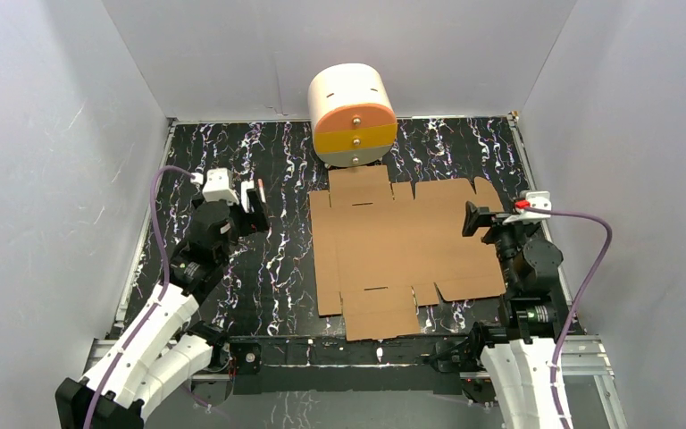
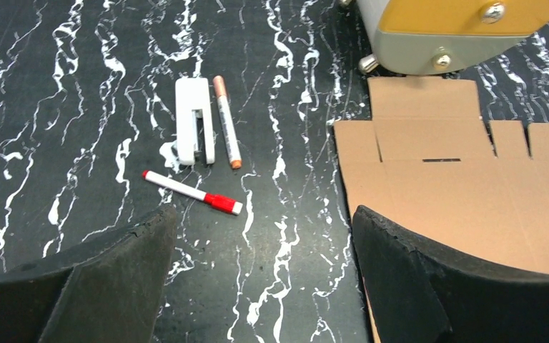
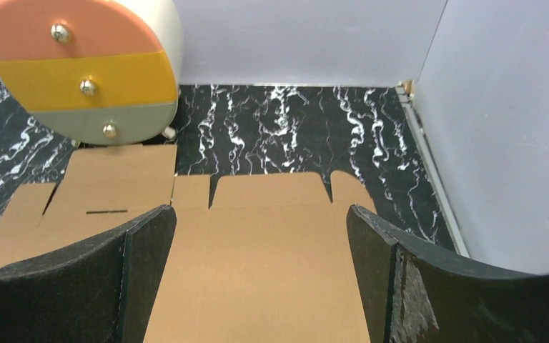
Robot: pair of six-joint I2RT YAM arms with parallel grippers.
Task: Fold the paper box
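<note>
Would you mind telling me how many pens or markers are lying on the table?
2. A copper-coloured pen lies close beside the white block; a white marker with a red cap lies slantwise just nearer the left wrist camera. Others may be hidden from these views.

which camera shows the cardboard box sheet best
The top external view: the paper box lies flat and unfolded, most of its outline visible. The left wrist view catches only one edge and a few flaps near the cream cylinder; the right wrist view shows only its far part.
</note>
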